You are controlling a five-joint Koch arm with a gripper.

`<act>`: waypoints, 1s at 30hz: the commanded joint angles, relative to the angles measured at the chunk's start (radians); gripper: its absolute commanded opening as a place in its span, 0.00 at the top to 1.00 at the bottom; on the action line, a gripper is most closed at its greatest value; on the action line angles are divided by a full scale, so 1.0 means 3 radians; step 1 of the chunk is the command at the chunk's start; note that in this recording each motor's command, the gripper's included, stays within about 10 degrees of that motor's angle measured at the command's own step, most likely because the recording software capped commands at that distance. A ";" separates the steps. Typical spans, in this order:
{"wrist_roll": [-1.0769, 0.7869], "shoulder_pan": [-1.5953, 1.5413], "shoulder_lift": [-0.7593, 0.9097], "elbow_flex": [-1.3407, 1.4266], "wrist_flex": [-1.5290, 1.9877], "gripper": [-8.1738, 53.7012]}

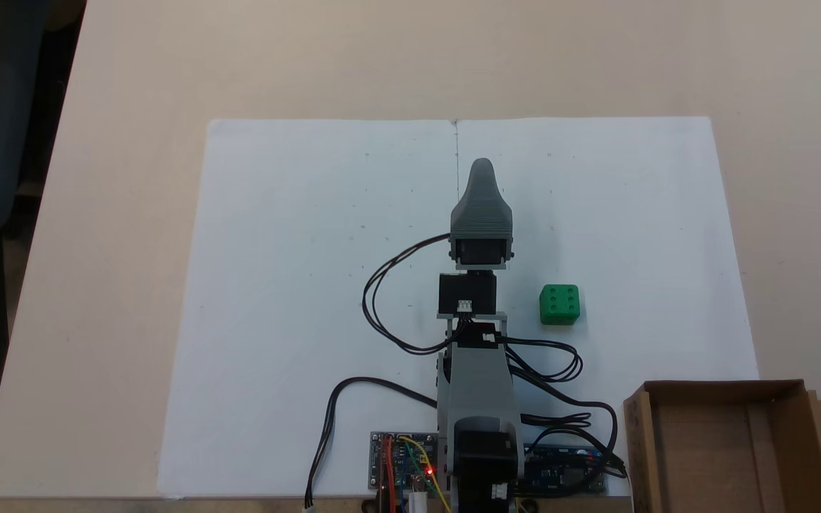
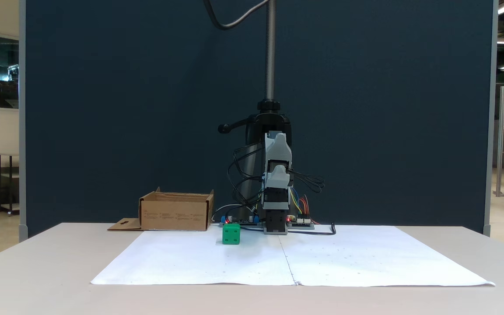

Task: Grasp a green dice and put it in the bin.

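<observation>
Fixed view from above: claw (image 1: 482, 171) pointing away from the base, jaws stacked one behind the other, so cannot tell whether spread or pressed together; green dice (image 1: 559, 305) on white paper (image 1: 296, 285), right of the arm, apart from the bin (image 1: 710, 388); best swung right, opened wide, lowered squarely. Fixed view from the front: claw (image 2: 281, 142) raised above the surface (image 2: 37, 262); dice (image 2: 231, 234) left of the arm, bin (image 2: 175, 214) behind it; height evident, six-pip top face not.
</observation>
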 commanded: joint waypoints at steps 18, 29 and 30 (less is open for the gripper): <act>-0.0184 -0.0097 0.0363 0.0205 0.1365 0.17; -0.0184 -0.0097 0.0363 0.0205 0.1360 0.17; -0.0184 -0.0097 0.0363 0.0205 0.1360 0.17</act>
